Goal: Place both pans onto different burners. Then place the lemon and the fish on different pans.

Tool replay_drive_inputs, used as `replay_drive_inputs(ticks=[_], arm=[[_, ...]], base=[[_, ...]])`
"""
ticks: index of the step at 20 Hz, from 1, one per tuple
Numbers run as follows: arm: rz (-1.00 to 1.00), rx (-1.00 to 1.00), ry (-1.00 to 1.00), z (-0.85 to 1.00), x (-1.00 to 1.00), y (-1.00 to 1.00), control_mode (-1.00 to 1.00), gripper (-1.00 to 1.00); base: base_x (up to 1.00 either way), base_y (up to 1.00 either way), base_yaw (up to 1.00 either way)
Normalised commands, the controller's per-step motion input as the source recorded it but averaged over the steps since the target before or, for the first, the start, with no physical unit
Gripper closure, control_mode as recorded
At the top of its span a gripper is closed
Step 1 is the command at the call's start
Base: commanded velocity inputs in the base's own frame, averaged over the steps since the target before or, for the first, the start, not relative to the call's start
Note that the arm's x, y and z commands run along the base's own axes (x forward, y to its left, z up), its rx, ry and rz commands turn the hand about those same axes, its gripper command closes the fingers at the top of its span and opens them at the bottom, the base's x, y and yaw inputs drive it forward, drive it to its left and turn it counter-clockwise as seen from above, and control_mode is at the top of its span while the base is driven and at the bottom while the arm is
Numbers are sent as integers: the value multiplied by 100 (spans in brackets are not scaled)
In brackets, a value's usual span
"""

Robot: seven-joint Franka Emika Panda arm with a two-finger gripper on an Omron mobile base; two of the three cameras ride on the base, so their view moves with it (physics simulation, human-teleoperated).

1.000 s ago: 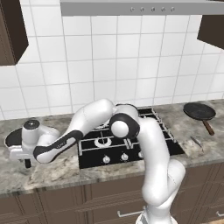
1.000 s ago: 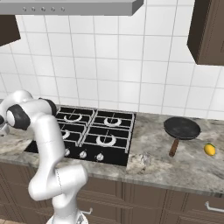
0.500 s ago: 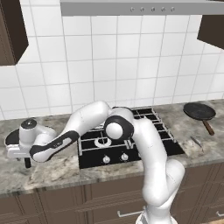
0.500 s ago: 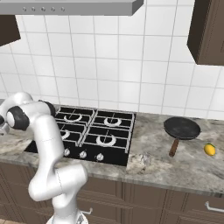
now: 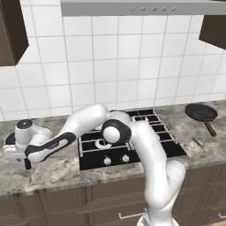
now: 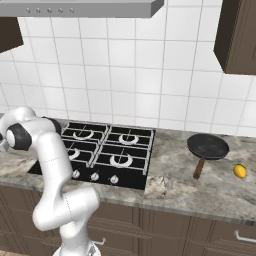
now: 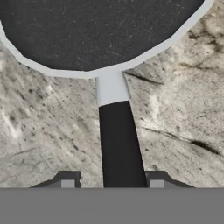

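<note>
Tiled kitchen wall, hood above, marble bench [image 5: 57, 170] with a black cooktop [image 6: 95, 150] set in the middle.

Left pan [image 7: 96, 30]: lies on the bench near its left end, well left of the cooktop. In the hand view its round black bowl sits at the top, cut off by the frame at the top and left; a short silver neck joins the black handle [image 7: 120, 144], whose long axis runs straight from the bowl toward the camera. In the left base view just a dark sliver of this pan [image 5: 9, 140] peeks out behind the white hand, and its handle end below; the rest is hidden.

Pincer [image 7: 112, 183]: down at the left pan's handle, one finger [image 7: 68, 180] on each side of it, tips low at the handle's near part. The handle fills most of the gap, but a thin strip of bench shows between the left tip and the handle, so cannot tell if it is clenched on it. In the left base view the pan's black handle pokes out below the hand.

Right pan [image 6: 208, 147]: on the bench right of the cooktop, near the back, handle pointing toward the front edge and slightly left.

Lemon [image 6: 240, 171]: right of that pan's handle, near, apart.

Fish [image 5: 198, 143]: small grey sliver near the front edge, between cooktop and right pan; shape hard to make out.

Burners [image 6: 120, 160]: all four bare.
</note>
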Motion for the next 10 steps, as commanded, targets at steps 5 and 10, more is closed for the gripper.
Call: replay_drive_inputs(ticks=[5, 10], arm=[[0, 0, -2, 19, 0, -5, -100, 100], [-6, 0, -6, 70, -27, -46, -100, 100]], base=[[0, 0, 0], [0, 0, 0]])
